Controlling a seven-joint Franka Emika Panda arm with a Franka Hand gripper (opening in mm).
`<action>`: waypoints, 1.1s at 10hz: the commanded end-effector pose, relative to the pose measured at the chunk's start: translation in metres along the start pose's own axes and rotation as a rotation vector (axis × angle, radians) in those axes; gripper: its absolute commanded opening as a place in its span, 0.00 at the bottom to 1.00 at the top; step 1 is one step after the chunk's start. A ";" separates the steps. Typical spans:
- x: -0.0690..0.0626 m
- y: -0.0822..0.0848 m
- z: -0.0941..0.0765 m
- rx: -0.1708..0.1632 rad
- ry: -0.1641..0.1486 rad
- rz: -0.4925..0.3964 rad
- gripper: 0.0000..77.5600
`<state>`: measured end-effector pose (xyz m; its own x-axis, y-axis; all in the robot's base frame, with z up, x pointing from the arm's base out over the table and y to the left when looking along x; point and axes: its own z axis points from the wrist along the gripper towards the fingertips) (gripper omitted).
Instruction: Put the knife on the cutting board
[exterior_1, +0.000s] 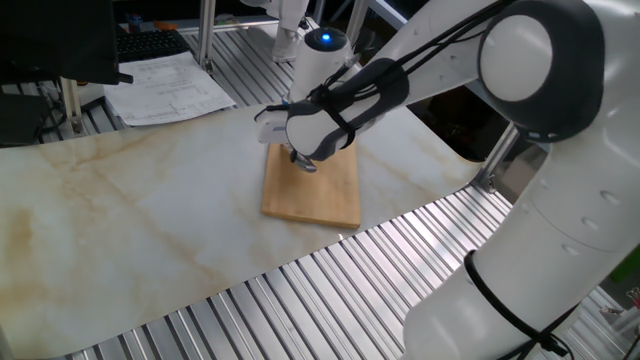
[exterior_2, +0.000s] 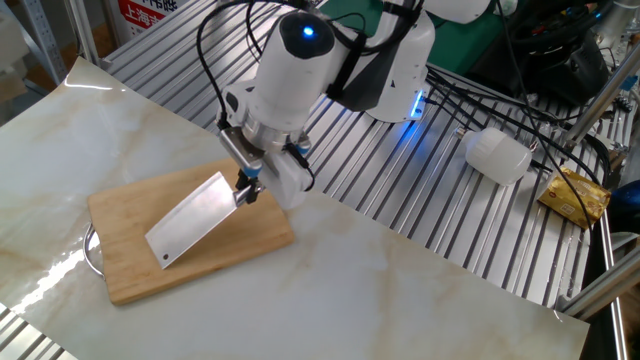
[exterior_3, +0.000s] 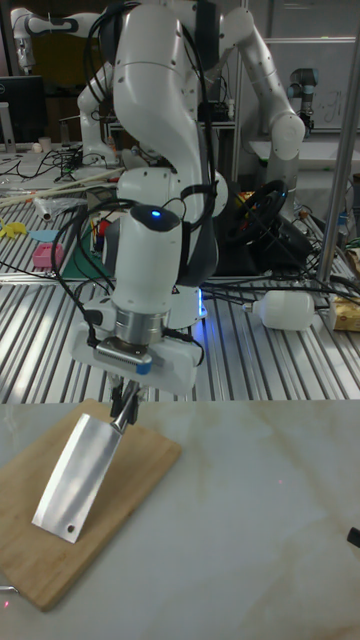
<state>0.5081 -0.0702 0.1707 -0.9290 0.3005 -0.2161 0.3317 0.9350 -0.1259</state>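
The knife (exterior_2: 190, 218) is a silver cleaver with a broad blade (exterior_3: 76, 476), held tilted over the tan wooden cutting board (exterior_2: 130, 270). My gripper (exterior_2: 248, 186) is shut on the knife's handle at the board's far corner. The blade tip slopes down toward the board's middle; whether it touches the wood I cannot tell. In one fixed view the arm covers most of the knife, and only the gripper (exterior_1: 303, 160) shows above the cutting board (exterior_1: 318, 195). The tall fixed view shows the gripper (exterior_3: 124, 404) above the cutting board (exterior_3: 130, 495).
The board lies on a marble-patterned tabletop (exterior_2: 400, 290) beside a ribbed metal surface (exterior_2: 440, 200). A white bottle (exterior_2: 500, 155) and a yellow packet (exterior_2: 575, 195) lie on the metal slats. Papers (exterior_1: 175, 85) sit at the far edge. A metal ring (exterior_2: 90, 250) sticks out from the board's end.
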 end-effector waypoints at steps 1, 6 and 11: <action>-0.003 -0.001 0.001 0.000 -0.008 -0.003 0.01; -0.013 -0.011 0.023 -0.017 -0.016 -0.039 0.01; -0.035 0.002 0.058 -0.056 0.074 -0.094 0.01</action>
<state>0.5355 -0.0889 0.1360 -0.9538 0.2415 -0.1785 0.2628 0.9589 -0.1070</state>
